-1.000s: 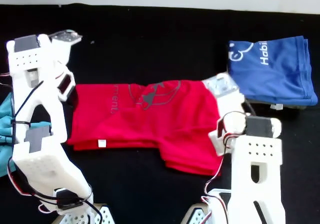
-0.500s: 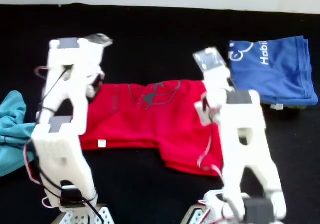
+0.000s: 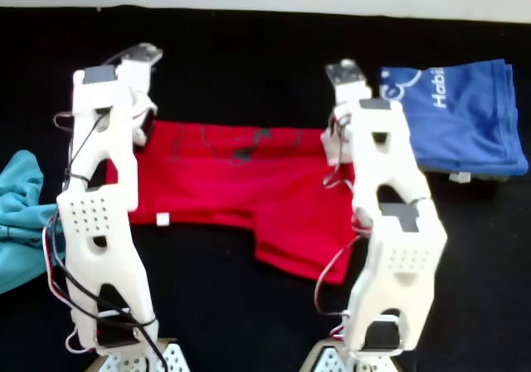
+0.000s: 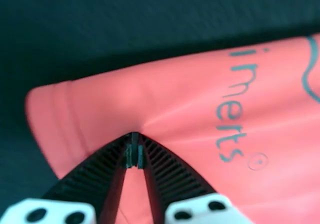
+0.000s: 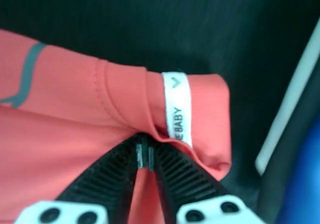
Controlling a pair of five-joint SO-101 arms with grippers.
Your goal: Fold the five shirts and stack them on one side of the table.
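Now the left gripper (image 4: 134,152) and right gripper (image 5: 145,155) pinch the half-folded red shirt (image 3: 249,185); the blue shirt (image 3: 465,115) beside the right one is done, the teal shirt (image 3: 21,214) waits.

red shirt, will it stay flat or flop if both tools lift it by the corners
Probably floppy: the red shirt puckers into creases where the left tool pinches it. It would likely sag between grips, since the right tool holds only a folded corner. It looks thin and light, and may drag on the black table.
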